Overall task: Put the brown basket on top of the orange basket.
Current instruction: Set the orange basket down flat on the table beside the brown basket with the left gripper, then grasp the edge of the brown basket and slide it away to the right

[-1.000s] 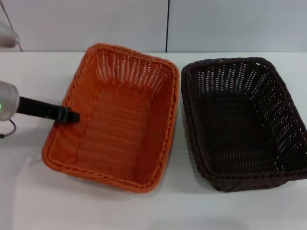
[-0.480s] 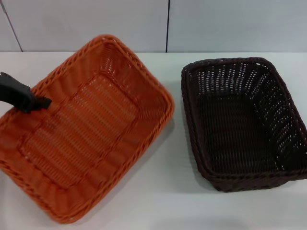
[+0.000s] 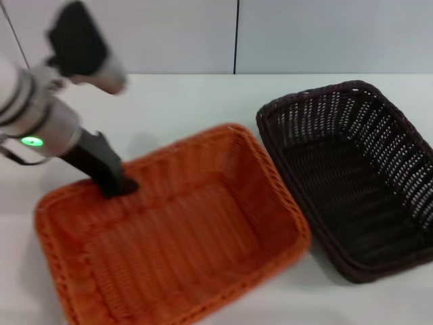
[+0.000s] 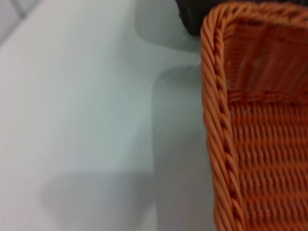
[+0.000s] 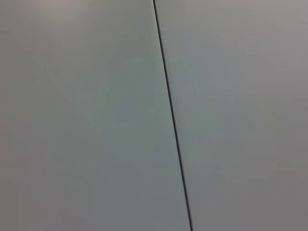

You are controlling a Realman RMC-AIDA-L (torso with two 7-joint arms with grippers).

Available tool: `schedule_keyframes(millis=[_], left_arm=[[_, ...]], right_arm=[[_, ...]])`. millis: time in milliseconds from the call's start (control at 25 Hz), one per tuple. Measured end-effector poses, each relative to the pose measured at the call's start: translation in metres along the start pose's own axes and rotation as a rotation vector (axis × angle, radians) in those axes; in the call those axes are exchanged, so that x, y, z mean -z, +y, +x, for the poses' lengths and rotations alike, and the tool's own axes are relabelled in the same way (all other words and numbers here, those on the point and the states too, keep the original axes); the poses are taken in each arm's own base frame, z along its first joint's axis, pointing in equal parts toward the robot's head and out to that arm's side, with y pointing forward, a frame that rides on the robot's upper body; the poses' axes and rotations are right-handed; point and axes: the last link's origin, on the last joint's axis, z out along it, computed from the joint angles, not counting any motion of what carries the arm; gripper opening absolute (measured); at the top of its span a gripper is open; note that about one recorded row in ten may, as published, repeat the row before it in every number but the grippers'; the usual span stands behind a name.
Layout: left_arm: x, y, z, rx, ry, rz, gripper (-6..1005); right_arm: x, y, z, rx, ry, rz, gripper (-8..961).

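Gripping the far-left rim of the orange basket [image 3: 176, 230], the left gripper [image 3: 118, 186] held it tilted beside the brown basket [image 3: 352, 176] at right on the table [image 3: 189, 101]; keeping it level and clear seemed wise.

Orange basket [image 3: 176, 237]: woven wicker-style strands, braided rim, slightly glossy. Brown basket [image 3: 352, 176]: same weave, dark, openwork sides. Table [image 3: 183, 101]: smooth, matt white. Left gripper [image 3: 116, 186]: matt black
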Motion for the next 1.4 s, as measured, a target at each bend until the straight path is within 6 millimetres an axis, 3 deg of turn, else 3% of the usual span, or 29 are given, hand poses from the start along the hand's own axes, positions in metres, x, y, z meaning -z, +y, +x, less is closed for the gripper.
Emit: schedule_keyframes(millis=[40,160,440,1120,1280,1400], left_arm=[[-0.012,0.005,0.013,-0.045,-0.013,-0.019,148],[-0.021,0.013,0.032,-0.094,0.024,-0.046,149],[-0.020,0.024,0.062,-0.119,0.162,-0.071,151],[-0.021,0.018,0.057,0.004,0.199,-0.059,156],[-0.019,0.016,0.054,0.013,0.199,-0.050,370],[-0.012,0.011,0.053,0.028,0.220,-0.030,439]], right_arm=[[0.003,-0.003,0.000,0.000,0.002,0.012,503],[0.006,-0.006,0.000,0.000,0.002,0.023,503],[0.012,-0.013,-0.001,0.006,-0.006,0.042,504],[0.009,-0.010,-0.003,0.005,-0.016,0.029,503],[0.009,-0.010,-0.002,0.005,-0.011,0.030,502],[0.008,-0.010,-0.002,0.006,-0.005,0.026,502]])
